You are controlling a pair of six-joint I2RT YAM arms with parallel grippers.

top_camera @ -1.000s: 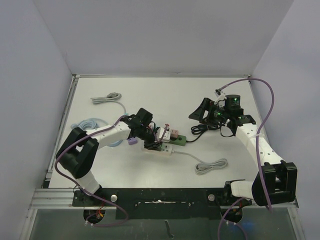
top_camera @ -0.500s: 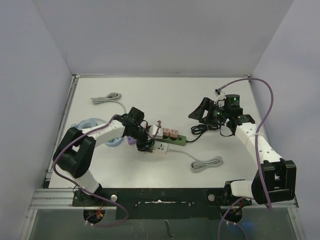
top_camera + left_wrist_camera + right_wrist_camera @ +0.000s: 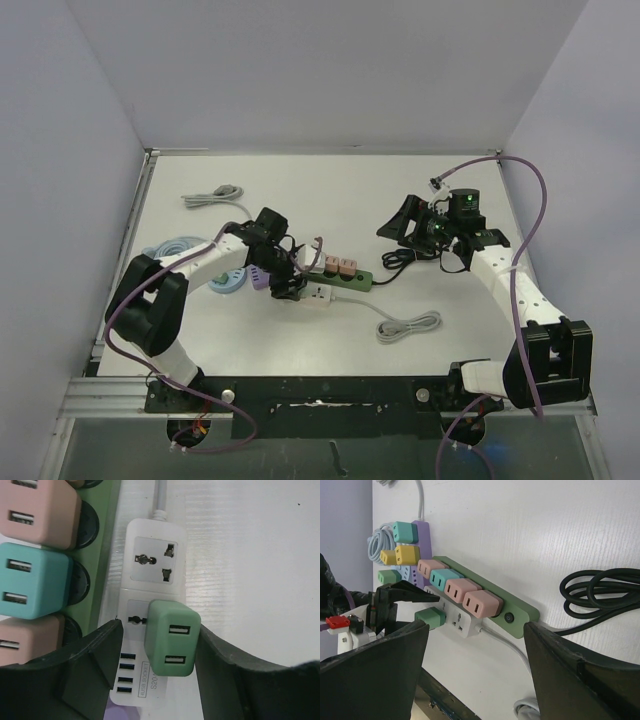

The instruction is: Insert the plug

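Note:
A green plug [image 3: 171, 637] stands seated in the lower socket of the white power strip [image 3: 152, 555]. My left gripper [image 3: 159, 630] straddles it with jaws open. The left finger [image 3: 95, 655] stands clear of the plug and the right finger [image 3: 220, 665] lies right against its side. In the right wrist view the green plug [image 3: 431, 617] shows pushed into the white strip [image 3: 460, 622]. My right gripper [image 3: 477, 627] hangs open over the table, apart from the strips, with nothing between its fingers. From above, the left gripper [image 3: 285, 285] covers the plug.
A green power strip [image 3: 350, 280] with pink and teal chargers lies beside the white one. A purple strip [image 3: 422, 535] holds more chargers. A black cable [image 3: 600, 592] coils near the right gripper [image 3: 400, 225]. Grey cable bundles [image 3: 405, 327] [image 3: 215, 197] and a blue coil [image 3: 180, 245] lie around.
My left gripper has gone from shut to open around the green plug. The left arm and the white strip shifted left, dragging the grey cable bundle with them. The right arm has not moved.

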